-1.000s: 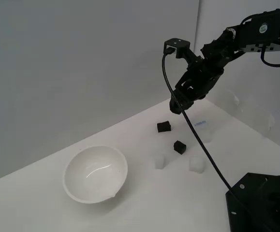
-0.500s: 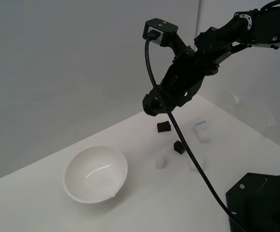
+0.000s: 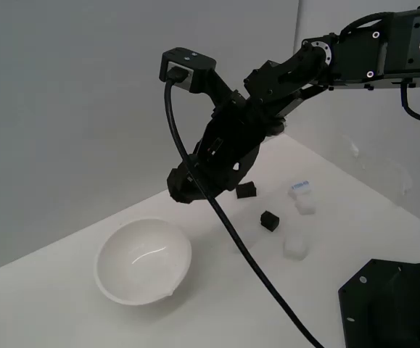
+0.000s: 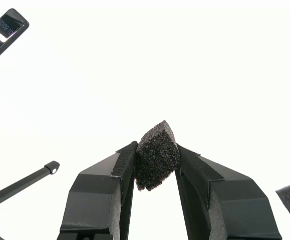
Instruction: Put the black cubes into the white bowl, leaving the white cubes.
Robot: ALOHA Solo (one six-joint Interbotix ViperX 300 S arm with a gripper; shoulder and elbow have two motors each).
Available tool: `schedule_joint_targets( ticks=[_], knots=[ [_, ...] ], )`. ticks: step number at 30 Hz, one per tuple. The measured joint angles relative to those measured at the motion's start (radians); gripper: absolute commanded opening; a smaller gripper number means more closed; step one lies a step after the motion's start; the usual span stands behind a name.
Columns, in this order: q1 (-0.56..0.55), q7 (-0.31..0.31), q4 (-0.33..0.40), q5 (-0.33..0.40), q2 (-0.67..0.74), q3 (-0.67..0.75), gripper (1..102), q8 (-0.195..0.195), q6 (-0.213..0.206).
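Pinched between the two jaws of the gripper (image 4: 155, 162), a black cube (image 4: 157, 155) of coarse foam sits tilted, one corner pointing away from the wrist; both fingers (image 4: 100, 192) press its sides. In the exterior view the gripper (image 3: 183, 190) hangs in the air above the table (image 3: 64, 319), just beyond the far right rim of the white bowl (image 3: 143, 261), and the held cube cannot be made out there.

Nearest the camera at the exterior view's right stands a black base block (image 3: 391, 304). The white bowl rests upright on the table toward the left, with nothing visible inside it. Right of the bowl and well apart from it, a white cube (image 3: 294, 247) lies on the table. A little farther back a second black cube (image 3: 269, 220) sits alone. Beyond that, another white cube (image 3: 302, 197) with a blue mark on top lies to the right, and a third black cube (image 3: 246, 190) lies to its left, partly hidden by the arm (image 3: 326, 61). A thick black cable (image 3: 224, 217) trails from the wrist down across the table.
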Motion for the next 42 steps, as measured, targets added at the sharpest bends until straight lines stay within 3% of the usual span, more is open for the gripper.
schedule_joint_targets(
  ticks=[6, 11, 20, 22, 25, 26, 30, 35, 38, 42],
  knots=[
    [-0.072, -0.032, -0.048, -0.046, -0.104, -0.106, 3, 0.002, 0.000],
    [-0.138, -0.054, -0.081, -0.078, -0.193, -0.193, 3, 0.000, -0.026],
    [-0.169, -0.077, -0.083, -0.080, -0.250, -0.250, 6, 0.000, -0.051],
    [-0.169, -0.077, -0.083, -0.080, -0.250, -0.250, 19, 0.002, -0.051],
    [-0.170, -0.077, -0.083, -0.081, -0.250, -0.250, 51, 0.000, -0.066],
    [-0.170, -0.075, -0.083, -0.081, -0.250, -0.250, 56, 0.002, -0.067],
    [-0.169, -0.077, -0.083, -0.081, -0.250, -0.250, 62, 0.002, -0.069],
    [-0.169, -0.077, -0.083, -0.081, -0.250, -0.250, 101, 0.002, -0.069],
    [-0.169, -0.071, -0.083, -0.081, -0.250, -0.250, 100, 0.000, -0.069],
    [-0.155, -0.014, -0.083, -0.081, -0.245, -0.245, 100, 0.000, -0.071]
  ],
)
